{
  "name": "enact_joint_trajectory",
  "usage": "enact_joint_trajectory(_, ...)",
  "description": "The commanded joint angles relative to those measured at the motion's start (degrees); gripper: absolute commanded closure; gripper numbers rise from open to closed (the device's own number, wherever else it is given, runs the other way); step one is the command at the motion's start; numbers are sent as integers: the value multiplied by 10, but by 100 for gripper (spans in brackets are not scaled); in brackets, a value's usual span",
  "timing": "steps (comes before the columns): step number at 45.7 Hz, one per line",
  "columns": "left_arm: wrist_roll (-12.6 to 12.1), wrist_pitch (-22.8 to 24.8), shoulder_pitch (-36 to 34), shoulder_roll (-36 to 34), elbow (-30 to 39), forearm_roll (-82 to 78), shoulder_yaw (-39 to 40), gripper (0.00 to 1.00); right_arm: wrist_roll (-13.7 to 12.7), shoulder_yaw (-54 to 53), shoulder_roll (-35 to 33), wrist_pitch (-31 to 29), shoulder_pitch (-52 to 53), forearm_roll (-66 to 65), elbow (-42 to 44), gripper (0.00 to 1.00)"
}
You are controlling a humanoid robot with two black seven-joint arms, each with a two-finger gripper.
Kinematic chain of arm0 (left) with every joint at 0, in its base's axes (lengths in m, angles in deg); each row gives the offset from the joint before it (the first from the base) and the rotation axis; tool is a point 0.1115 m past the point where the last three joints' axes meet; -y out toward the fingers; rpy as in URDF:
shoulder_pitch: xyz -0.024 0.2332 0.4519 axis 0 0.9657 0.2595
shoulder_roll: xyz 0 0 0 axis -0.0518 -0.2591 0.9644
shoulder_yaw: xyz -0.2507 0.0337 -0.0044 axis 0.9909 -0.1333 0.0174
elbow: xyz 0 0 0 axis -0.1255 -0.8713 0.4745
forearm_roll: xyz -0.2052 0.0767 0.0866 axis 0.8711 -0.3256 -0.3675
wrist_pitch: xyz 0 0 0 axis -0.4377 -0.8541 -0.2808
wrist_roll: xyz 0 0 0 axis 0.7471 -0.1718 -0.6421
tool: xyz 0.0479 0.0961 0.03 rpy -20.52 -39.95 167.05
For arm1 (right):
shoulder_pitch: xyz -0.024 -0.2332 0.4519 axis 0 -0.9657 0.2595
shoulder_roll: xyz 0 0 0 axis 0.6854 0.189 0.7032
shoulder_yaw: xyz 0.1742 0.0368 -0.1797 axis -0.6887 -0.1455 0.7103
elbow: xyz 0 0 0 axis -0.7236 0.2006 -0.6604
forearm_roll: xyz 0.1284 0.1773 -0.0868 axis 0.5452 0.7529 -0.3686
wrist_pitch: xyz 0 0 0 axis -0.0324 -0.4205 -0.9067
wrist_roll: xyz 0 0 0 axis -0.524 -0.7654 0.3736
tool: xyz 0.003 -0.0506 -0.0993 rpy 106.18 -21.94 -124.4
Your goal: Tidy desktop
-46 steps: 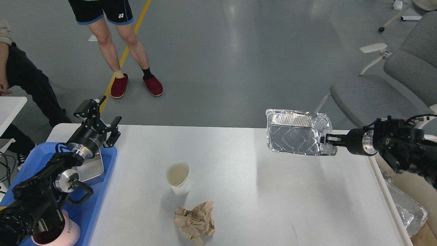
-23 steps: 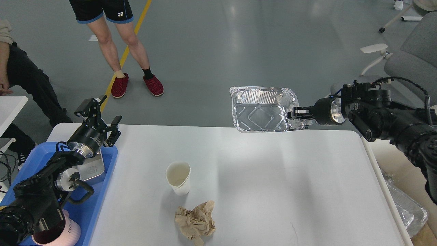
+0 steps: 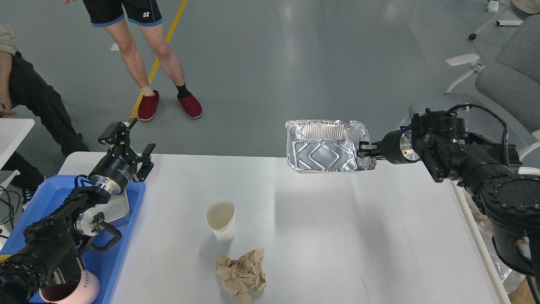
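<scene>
Raised slightly since before, the foil tray (image 3: pixel 325 145) is clamped by the right hand (image 3: pixel 366 153) above the worktop (image 3: pixel 379 236). The left hand (image 3: pixel 134 145) is held wide.

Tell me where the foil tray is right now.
Head view, right of centre: the foil tray hangs above the desktop's far edge, pinched by the right gripper.

1. The desktop (image 3: pixel 295 236) is showing a smooth, white, faintly glossy finish.
2. The foil tray (image 3: pixel 325 147) is gleaming as thin, embossed, shiny metal.
3. The paper cup (image 3: pixel 220 220) is looking matt and cream.
4. The crumpled paper (image 3: pixel 241 274) is lying brown, rough and creased.
5. The blue tray (image 3: pixel 126 236) is looking like smooth plastic.
</scene>
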Motion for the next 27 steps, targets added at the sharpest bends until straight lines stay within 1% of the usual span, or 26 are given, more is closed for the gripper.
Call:
enact_joint_trajectory(1,-1,-2,-1,0,0,-3,-9,12,3,1,-9,-21,-6,0,-6,100)
enact_joint_trajectory(4,0,-2,-6,5,0,-4,-15,12,7,1,-15,-43,-5,-2,-15,100)
enact_joint_trajectory(6,0,-4,-7,7,0,-4,-17,12,16,1,-29,-62,-3,-2,-30,100)
enact_joint_trajectory(12,0,-6,-6,7,0,-4,-17,12,17,1,-88,-65,2,-4,-127,100)
enact_joint_trajectory(15,0,-6,-6,8,0,-4,-17,12,14,1,-110,-60,4,-6,-171,100)
enact_joint_trajectory(22,0,-8,-6,9,0,-4,-17,12,6,-1,-110,-51,9,-5,-175,100)
enact_joint_trajectory(27,0,-9,-6,10,0,-4,-17,12,6,-1,-110,-50,10,-3,-176,100)
